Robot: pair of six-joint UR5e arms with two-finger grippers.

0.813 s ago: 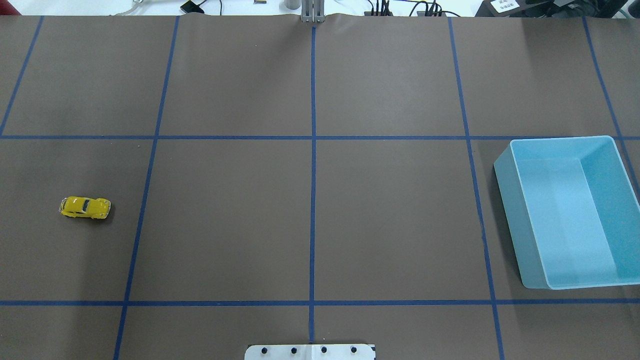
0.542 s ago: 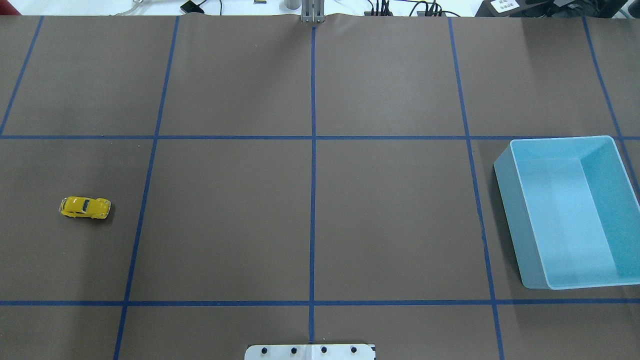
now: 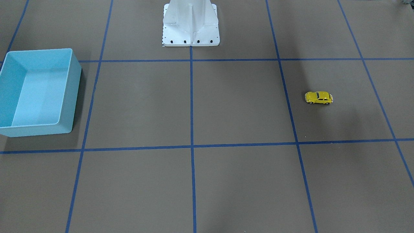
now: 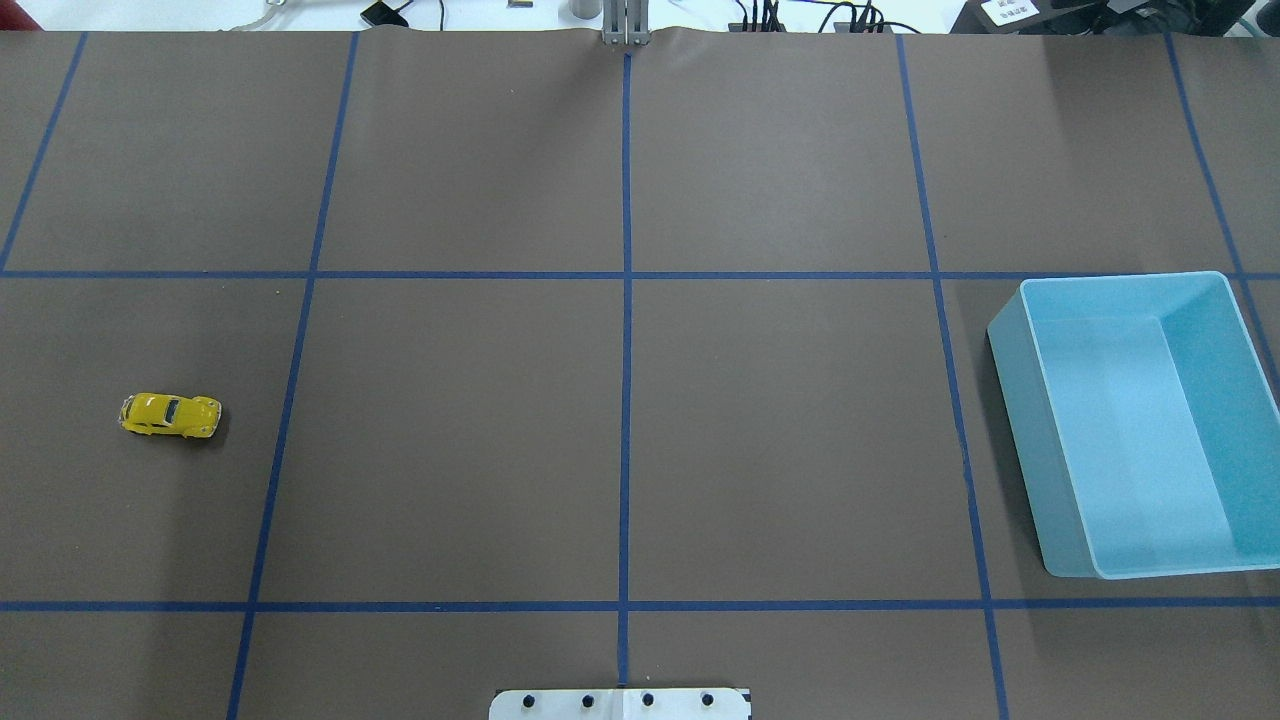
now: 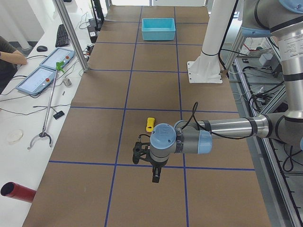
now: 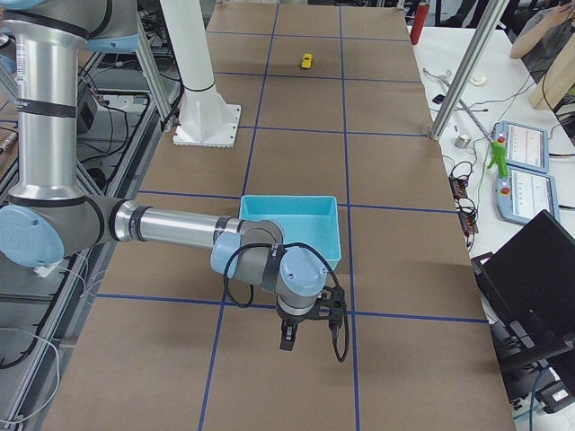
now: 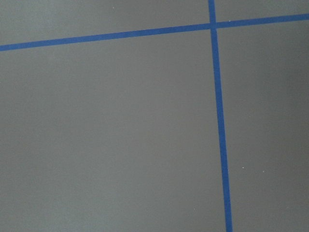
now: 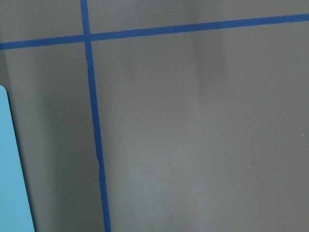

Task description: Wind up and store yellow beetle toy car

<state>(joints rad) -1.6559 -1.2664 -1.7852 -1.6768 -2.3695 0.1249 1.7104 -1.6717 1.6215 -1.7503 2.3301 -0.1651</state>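
The yellow beetle toy car (image 4: 170, 415) stands on its wheels on the brown table at the left side, also seen in the front view (image 3: 319, 97) and small in the side views (image 5: 150, 124) (image 6: 307, 61). The light blue bin (image 4: 1015, 420) is empty at the right side (image 3: 75, 94) (image 5: 158, 34) (image 6: 292, 199). My left gripper (image 5: 155, 178) hangs above the table near the car, beyond it toward the table's end. My right gripper (image 6: 286, 341) hangs just past the bin. Both show only in side views, and both are open.
Blue tape lines grid the table. The white robot base (image 3: 190, 22) stands at the middle of the robot's edge. The bin's edge (image 8: 9, 169) shows at the left of the right wrist view. An operator's desk with tablets (image 5: 45, 71) runs along the far side.
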